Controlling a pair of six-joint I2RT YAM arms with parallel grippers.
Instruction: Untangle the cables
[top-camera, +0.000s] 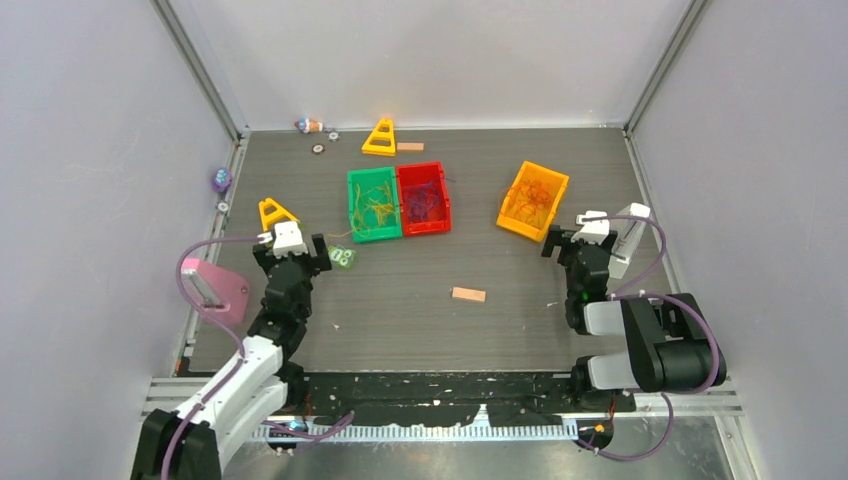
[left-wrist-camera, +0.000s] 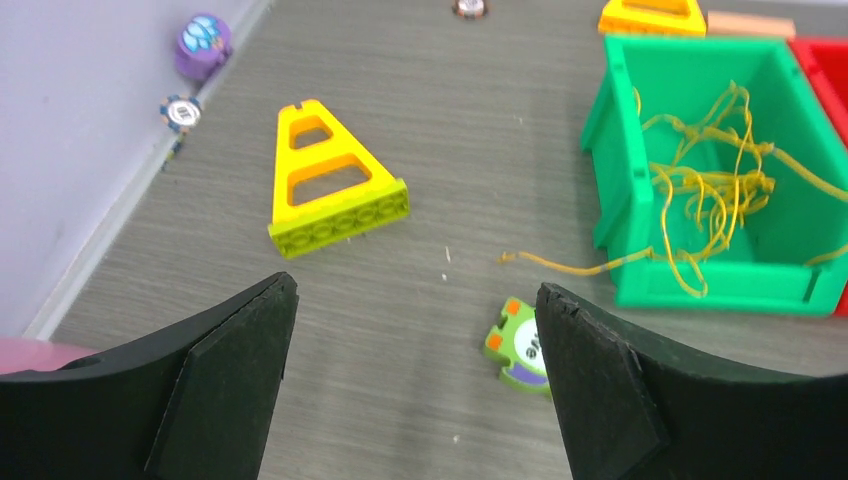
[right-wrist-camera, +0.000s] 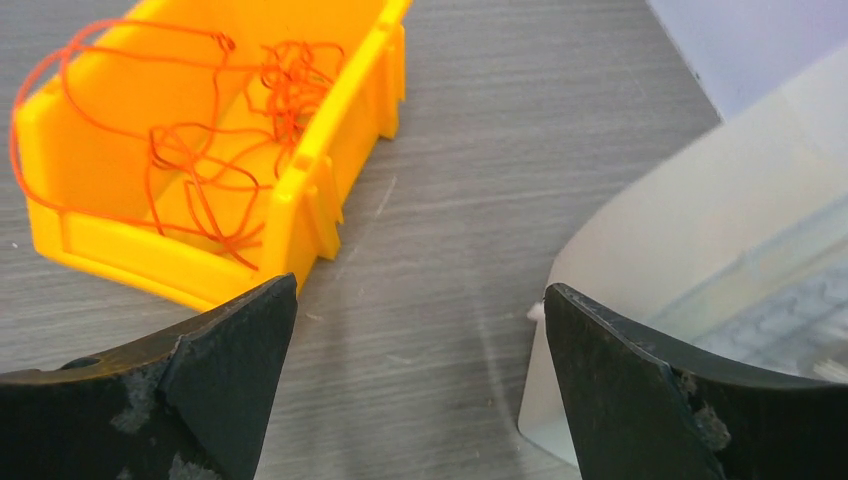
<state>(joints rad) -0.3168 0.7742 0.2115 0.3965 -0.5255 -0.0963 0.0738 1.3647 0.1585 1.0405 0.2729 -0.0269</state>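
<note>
The cables have been sorted by color into three boxes on the tabletop (top-camera: 400, 300). From above, the green box (top-camera: 352, 205) is at about 10 o'clock from the middle and holds the yellow cables (left-wrist-camera: 710, 190). The red box (top-camera: 446, 205) touches it on the 3 o'clock side and holds the dark red and purple cables (top-camera: 420, 206). The orange box (top-camera: 521, 176) is at 2 o'clock, well apart from them, and holds the orange cables (right-wrist-camera: 290, 85).

I think most of the job is done. But each pile looks loopy and mixed up inside its box. One yellow cable hangs over the green box wall onto the tabletop, toward 9 o'clock.

The left end effector (left-wrist-camera: 415, 285) is wide apart and holds nothing. The right end effector (right-wrist-camera: 420, 285) is wide apart too, empty, near the orange box.
</note>
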